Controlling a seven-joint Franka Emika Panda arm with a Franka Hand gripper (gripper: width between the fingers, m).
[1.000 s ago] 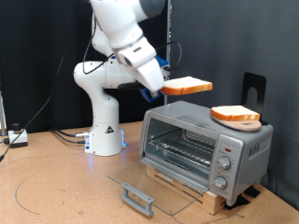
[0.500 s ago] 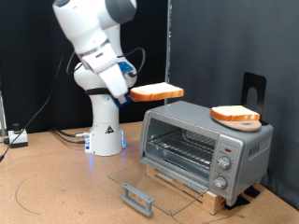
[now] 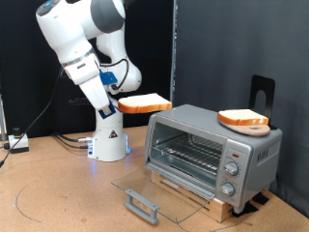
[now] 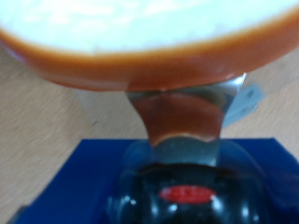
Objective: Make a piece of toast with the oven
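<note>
My gripper (image 3: 120, 100) is shut on the black handle of a spatula carrying the piece of toast (image 3: 146, 102), a pale slice with a light-brown crust. It holds the slice flat in the air, to the exterior view's left of the oven's top corner. The silver oven (image 3: 214, 145) stands on a wooden board with its glass door (image 3: 159, 190) folded down and its wire rack showing. In the wrist view the slice (image 4: 149, 37) fills the upper part, with the spatula's metal neck running under its crust.
A second slice lies on a light wooden board (image 3: 243, 120) on top of the oven. The knobs (image 3: 230, 172) are on the oven's right panel. The robot base (image 3: 109, 140) stands behind, with cables (image 3: 58, 140) and a small box (image 3: 17, 143) at the left.
The arm has swung to the exterior view's left and a little down, carrying the slice from above the oven's top to beside its left corner.
</note>
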